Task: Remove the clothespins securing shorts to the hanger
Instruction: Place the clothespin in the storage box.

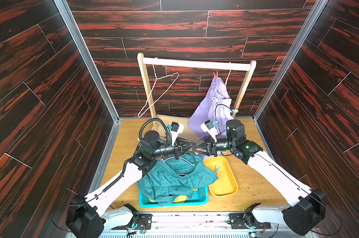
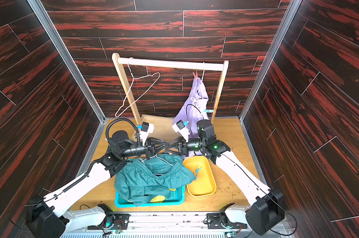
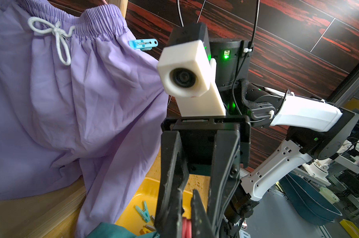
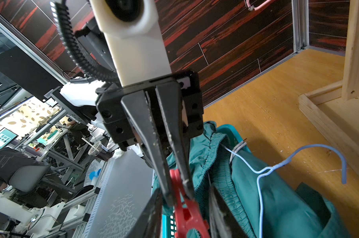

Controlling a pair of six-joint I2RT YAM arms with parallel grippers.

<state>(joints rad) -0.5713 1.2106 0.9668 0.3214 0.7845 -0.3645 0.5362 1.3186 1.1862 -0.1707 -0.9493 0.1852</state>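
Dark teal shorts [image 1: 174,179] lie heaped over a blue basket [image 1: 174,204], with a wire hanger [image 4: 261,175] still threaded through the waistband. Both grippers meet tip to tip just above them. My left gripper [image 4: 177,185] is shut on the handles of a red clothespin [image 4: 184,214]. My right gripper [image 4: 186,219] is open, one finger on each side of that pin and apart from it. Whether the pin still bites the waistband is hidden. Lavender shorts [image 1: 207,109] hang on the rack, held by a red-pink clothespin [image 1: 215,75] and a light blue clothespin [image 1: 233,111].
A yellow tray [image 1: 223,185] right of the basket holds a few loose clothespins [image 1: 216,170]. Yellow fabric [image 1: 181,198] shows under the teal shorts. An empty wire hanger [image 1: 160,90] hangs on the wooden rack [image 1: 195,63] at the back. Dark walls close in three sides.
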